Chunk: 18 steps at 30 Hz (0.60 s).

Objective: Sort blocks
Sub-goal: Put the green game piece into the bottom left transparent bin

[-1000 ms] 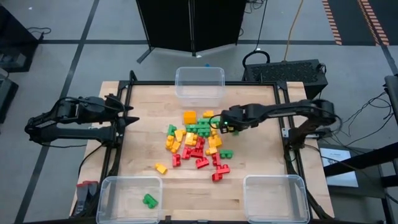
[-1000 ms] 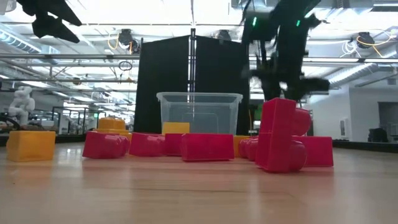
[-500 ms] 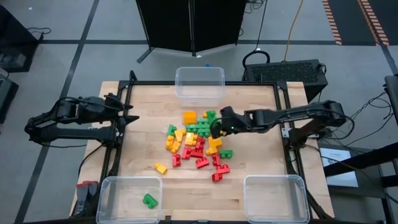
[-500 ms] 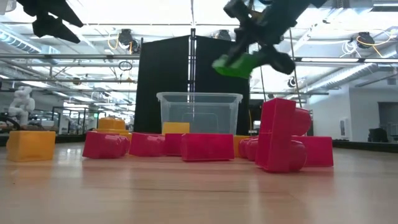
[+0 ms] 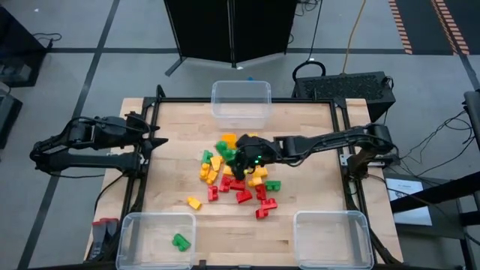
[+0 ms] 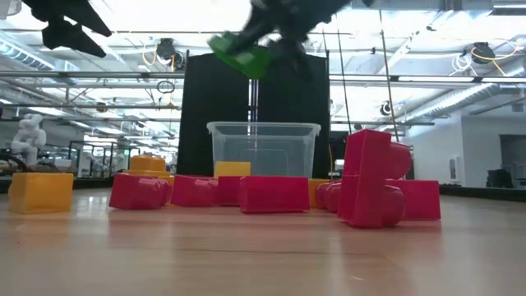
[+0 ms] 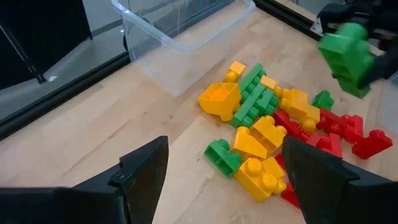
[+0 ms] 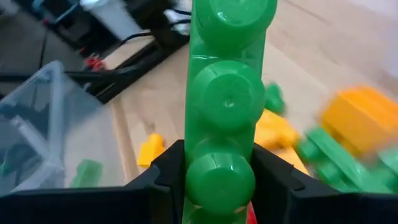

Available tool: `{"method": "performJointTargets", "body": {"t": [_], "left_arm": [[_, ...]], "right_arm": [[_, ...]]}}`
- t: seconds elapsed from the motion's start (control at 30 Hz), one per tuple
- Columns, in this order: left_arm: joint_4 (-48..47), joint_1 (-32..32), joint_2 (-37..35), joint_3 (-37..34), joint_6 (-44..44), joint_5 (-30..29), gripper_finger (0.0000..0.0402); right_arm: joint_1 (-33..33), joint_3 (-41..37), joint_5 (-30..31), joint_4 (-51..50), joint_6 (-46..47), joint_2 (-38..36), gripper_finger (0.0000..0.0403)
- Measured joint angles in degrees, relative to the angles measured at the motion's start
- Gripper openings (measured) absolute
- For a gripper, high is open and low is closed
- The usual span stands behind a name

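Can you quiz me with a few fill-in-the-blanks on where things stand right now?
1. The right gripper is shut on a ____ block.
2. That block is carried above the ____ of blocks in the middle of the table.
3. The bin nearest the left arm holds one ____ block.
4. The left gripper waits ____.

Missing words: green; pile; green; open

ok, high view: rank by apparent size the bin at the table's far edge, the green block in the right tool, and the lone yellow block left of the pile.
1. Far bin, clearly largest.
2. Green block held in the right tool.
3. Lone yellow block.

Of the two blocks, the held one looks larger; it sits nearer the camera.
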Motion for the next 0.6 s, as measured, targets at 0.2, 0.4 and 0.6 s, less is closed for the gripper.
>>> {"method": "performJointTargets", "body": {"t": [0.2, 0.4, 0.6], "left_arm": [[0.04, -0.01, 0.02, 0.00, -0.02, -2.40, 0.0287], [0.07, -0.01, 0.00, 0.00, 0.00, -3.04, 0.0287], [0.07, 0.02, 0.00, 0.00, 0.02, -3.19, 0.0287]], "right_arm": [[-0.24, 13.07, -5.96, -0.86, -8.35, 8.29, 0.0114], [-0.32, 25.44, -12.72, -2.03, -14.17, 15.91, 0.0114], [0.91, 35.99, -17.01, -5.71, -18.68, 23.04, 0.0114]]}}
